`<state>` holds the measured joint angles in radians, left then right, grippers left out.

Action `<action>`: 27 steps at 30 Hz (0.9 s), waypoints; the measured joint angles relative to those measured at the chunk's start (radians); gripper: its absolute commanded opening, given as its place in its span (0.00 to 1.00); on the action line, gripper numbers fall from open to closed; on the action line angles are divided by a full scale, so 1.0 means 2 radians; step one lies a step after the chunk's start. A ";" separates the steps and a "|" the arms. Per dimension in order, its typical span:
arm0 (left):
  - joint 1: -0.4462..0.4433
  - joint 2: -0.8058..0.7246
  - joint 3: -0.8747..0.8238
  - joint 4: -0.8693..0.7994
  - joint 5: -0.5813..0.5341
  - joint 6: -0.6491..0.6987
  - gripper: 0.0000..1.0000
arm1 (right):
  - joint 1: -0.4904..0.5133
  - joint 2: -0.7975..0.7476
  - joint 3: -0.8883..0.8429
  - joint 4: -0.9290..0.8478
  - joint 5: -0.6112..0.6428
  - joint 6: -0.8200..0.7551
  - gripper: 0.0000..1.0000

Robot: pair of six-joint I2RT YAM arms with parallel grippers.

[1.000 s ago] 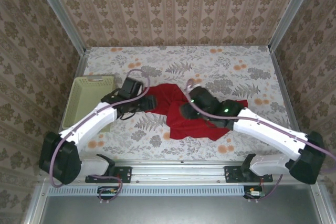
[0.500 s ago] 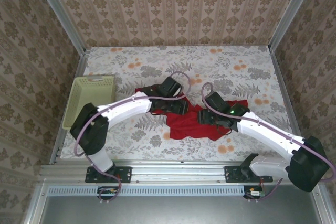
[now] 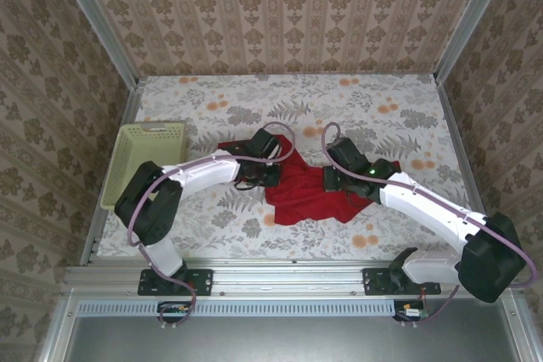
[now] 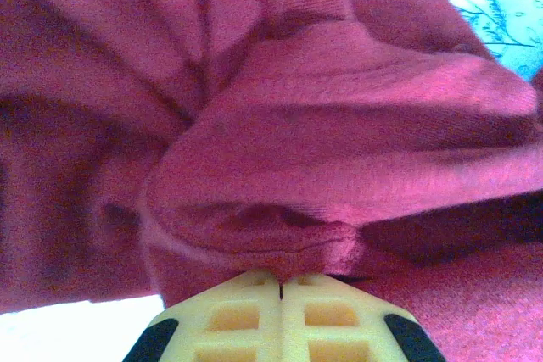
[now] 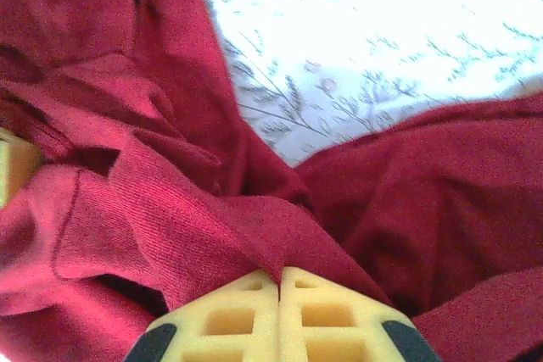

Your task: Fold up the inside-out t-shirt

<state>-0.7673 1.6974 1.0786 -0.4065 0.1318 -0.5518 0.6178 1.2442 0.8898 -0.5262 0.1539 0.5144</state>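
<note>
Middle of the top view, operator: the shirt (image 3: 301, 199) lies crumpled on the flowered counter (image 3: 399, 116), a red heap with both of your arms reaching into it.

Your left arm sweeps up from the lower left, and the left pincer (image 3: 254, 174) sits at the heap's left edge. Your right arm comes in from the lower right, and the right pincer (image 3: 333, 179) sits on the heap's upper right part. A flap of red pokes out beyond it toward the right.

In the left wrist view, the yellow fingers (image 4: 331, 315) are pressed together with only a hairline seam between them. A thick rolled fold with a stitched hem bunches right at their tips. That pincer is closed and pinching the shirt. Pale counter peeks in at the lower left and upper right corners.

In the right wrist view it is the same story. The yellow fingers (image 5: 327, 315) meet, and a ridge of red cloth rises straight out of the seam, so that pincer is clamped on the shirt too. Leaf-printed counter shows across the upper middle and right, between two spreads of cloth. A scrap of yellow at the left edge is too small to identify.

The pale green basket (image 3: 140, 154) stands at the left of the top view, well apart from the shirt.
</note>
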 measured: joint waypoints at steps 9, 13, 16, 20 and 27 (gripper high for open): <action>0.078 -0.212 -0.099 0.009 -0.044 -0.001 0.00 | 0.011 -0.017 0.039 0.082 -0.066 -0.031 0.00; 0.110 -0.290 -0.134 0.005 -0.060 -0.001 0.00 | 0.004 -0.032 0.039 0.082 -0.066 -0.033 0.00; 0.120 -0.309 -0.150 0.004 -0.060 -0.001 0.00 | -0.002 -0.039 0.023 0.088 -0.066 -0.030 0.00; 0.120 -0.289 -0.160 0.005 -0.045 -0.001 0.00 | -0.012 -0.023 -0.003 0.089 -0.067 -0.018 0.00; 0.099 -0.208 -0.151 -0.009 -0.011 0.021 0.40 | -0.036 0.099 0.072 0.062 -0.056 -0.023 0.49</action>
<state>-0.5686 1.2819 0.7761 -0.4248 0.1093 -0.5098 0.5449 1.4429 1.0332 -0.4019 0.0414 0.4683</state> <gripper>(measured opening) 0.235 0.393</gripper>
